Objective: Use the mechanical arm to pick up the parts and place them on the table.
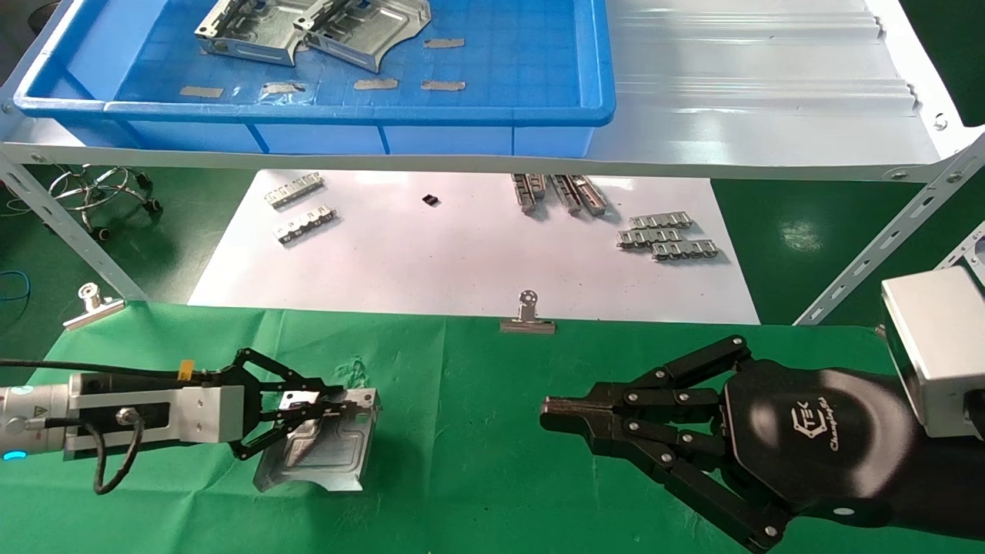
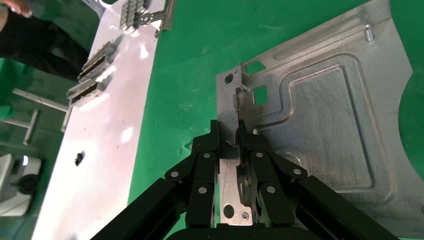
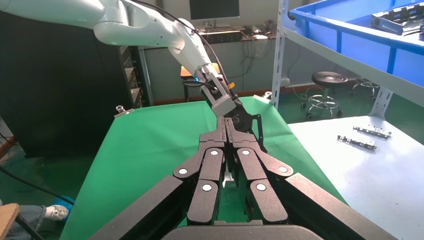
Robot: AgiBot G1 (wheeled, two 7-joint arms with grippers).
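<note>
**Left gripper clamped on a plate on the green cloth**

At the far left, a silver binder clip (image 1: 92, 302) sits on the far edge of the table (image 1: 477, 431), which is covered in wrinkled green cloth. Just nearer, the left gripper (image 1: 327, 406) reaches in from the left, low over the cloth. Its black fingertips are pinched narrowly on the upright bent flange of a stamped sheet-metal plate (image 1: 327, 450); the left wrist view shows the two tips pressed on either side of that flange (image 2: 236, 125). The plate lies flat on the cloth, embossed recess up, its concave curved edge toward the near side.

Beyond the table, on a raised white shelf, a blue plastic tray (image 1: 592, 77) holds two more plates (image 1: 308, 31), one overlapping the other, in its far left part. Below the shelf, a white sheet (image 1: 462, 261) carries small toothed metal strips (image 1: 668, 235) in groups at its left and right.

A second binder clip (image 1: 528, 315) marks the middle of the table's far edge. On the right, the right gripper (image 1: 548, 412) hovers above the cloth, well apart from the plate, pointing left, its fingertips pressed together on nothing.
</note>
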